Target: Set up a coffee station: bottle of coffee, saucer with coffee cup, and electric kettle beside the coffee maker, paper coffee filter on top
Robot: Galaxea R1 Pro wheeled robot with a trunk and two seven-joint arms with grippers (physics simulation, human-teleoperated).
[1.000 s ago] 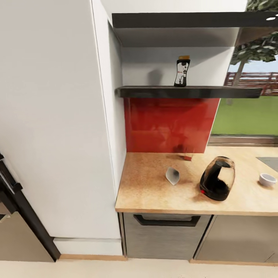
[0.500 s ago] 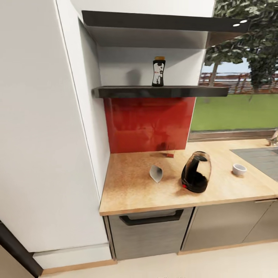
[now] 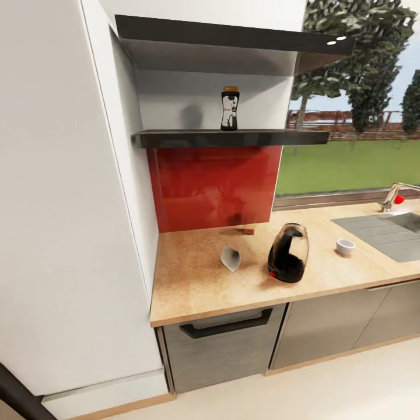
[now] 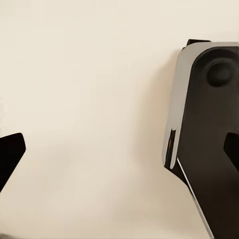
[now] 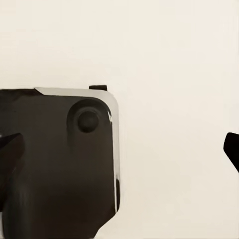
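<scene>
Both my grippers hang low over pale floor: in each wrist view dark fingertips sit at opposite edges of the picture with nothing between them, so the left gripper (image 4: 119, 154) and right gripper (image 5: 122, 147) are spread wide and carrying nothing, probably tucked down for driving. A dark-and-grey part of the robot (image 5: 59, 159) lies under each.

The electric kettle (image 3: 288, 253) is my landmark, standing on the kitchen countertop (image 3: 198, 286). Just left of it lies the paper coffee filter (image 3: 230, 258), tipped on its side. To its right, apart from it, sits the coffee cup (image 3: 345, 247), with the steel sink (image 3: 385, 230) beyond. Above and behind the kettle, the bottle of coffee (image 3: 229, 108) stands upright on the dark kitchen shelf (image 3: 233, 138) over a red backsplash (image 3: 210, 186). I judge that bottle the likely first fetch. A window (image 3: 350, 163) looks onto lawn and trees.
</scene>
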